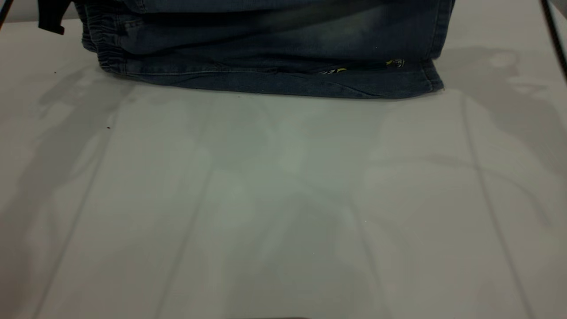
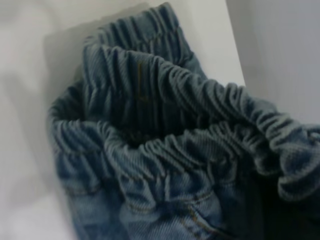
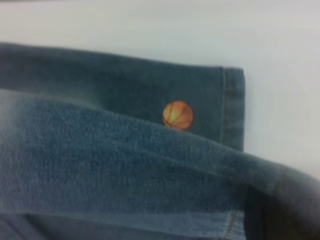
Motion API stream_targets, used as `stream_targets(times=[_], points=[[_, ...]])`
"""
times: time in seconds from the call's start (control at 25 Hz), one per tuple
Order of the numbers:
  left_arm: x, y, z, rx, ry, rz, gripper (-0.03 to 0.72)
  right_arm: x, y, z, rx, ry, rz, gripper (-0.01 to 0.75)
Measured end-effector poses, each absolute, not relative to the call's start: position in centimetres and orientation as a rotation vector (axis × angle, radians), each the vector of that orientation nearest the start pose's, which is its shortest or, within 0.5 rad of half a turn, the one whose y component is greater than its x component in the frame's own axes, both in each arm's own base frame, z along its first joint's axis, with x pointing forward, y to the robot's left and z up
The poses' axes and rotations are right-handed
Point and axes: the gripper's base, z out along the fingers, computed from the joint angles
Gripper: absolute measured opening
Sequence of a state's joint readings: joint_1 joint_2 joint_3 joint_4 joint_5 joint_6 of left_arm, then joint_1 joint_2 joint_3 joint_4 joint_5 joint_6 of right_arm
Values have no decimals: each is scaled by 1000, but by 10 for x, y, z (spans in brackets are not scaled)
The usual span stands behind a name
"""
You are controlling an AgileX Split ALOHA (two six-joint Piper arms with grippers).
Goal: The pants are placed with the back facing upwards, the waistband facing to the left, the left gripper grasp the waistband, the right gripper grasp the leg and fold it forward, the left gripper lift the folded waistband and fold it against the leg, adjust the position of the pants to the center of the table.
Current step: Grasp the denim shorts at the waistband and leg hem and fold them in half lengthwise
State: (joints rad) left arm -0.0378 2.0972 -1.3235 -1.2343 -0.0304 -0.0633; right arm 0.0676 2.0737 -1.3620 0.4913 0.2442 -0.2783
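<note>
The pants (image 1: 266, 48), faded blue denim shorts, lie at the far edge of the table (image 1: 283, 199) with the waistband (image 1: 104, 48) to the left. A black part of my left gripper (image 1: 51, 17) shows beside the waistband. In the left wrist view the puckered waistband (image 2: 190, 95) rises in a loop into the dark spot at my jaws. In the right wrist view the plain leg (image 3: 125, 165) hangs as a lifted fold over the printed leg (image 3: 178, 115), running into the dark right gripper (image 3: 290, 215). Cloth hides both pairs of fingers.
A black cable (image 1: 553, 35) crosses the far right corner. The white tabletop stretches wide in front of the shorts, marked only by arm shadows and a small dark speck (image 1: 108, 127).
</note>
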Motion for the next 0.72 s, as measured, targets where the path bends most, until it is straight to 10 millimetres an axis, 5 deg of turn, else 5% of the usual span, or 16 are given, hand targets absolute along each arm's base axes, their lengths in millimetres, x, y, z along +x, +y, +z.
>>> stream_targets(times=[0.72], points=[[489, -15, 99, -1380, 1907, -615, 107, 460, 33, 123, 168, 2317, 161, 79]])
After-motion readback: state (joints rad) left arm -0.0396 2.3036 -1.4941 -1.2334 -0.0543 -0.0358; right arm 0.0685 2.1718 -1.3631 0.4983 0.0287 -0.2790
